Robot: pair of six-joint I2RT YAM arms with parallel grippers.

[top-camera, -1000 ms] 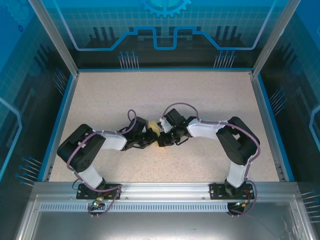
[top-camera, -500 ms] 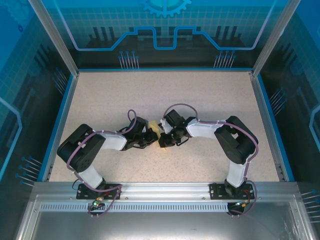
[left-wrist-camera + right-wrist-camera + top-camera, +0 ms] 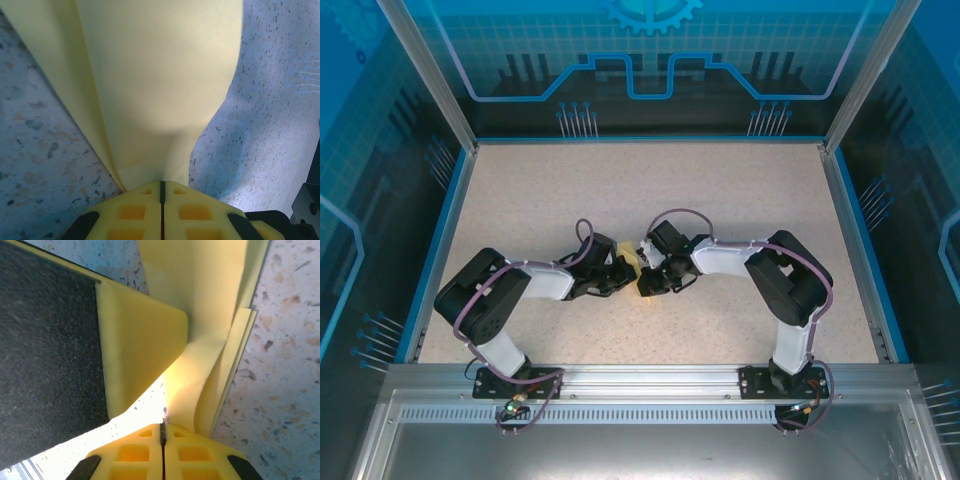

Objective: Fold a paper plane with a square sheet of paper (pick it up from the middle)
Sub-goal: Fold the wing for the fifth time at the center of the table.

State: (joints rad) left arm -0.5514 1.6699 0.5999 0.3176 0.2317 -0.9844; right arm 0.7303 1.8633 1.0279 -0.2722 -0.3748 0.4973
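The square sheet of paper (image 3: 629,257) is folded into a narrow, layered pale yellow strip, and both grippers hold it at the middle of the table. My left gripper (image 3: 622,272) is shut on one end. In the left wrist view, the paper (image 3: 160,75) fans out from the closed jaws (image 3: 161,184). My right gripper (image 3: 649,277) faces it, shut on the paper's stacked edges (image 3: 220,340) at the jaw tips (image 3: 162,426). The left gripper's yellow finger (image 3: 140,340) sits close beside the paper in the right wrist view. Most of the paper is hidden under the two wrists in the top view.
The speckled tabletop (image 3: 650,180) has a blue raised rim (image 3: 448,220) and transparent walls around it. A metal rail (image 3: 650,378) carries both arm bases at the near edge. The two wrists nearly touch at the centre.
The right arm has crept slightly left toward the left gripper. The left arm and both grips look unchanged.
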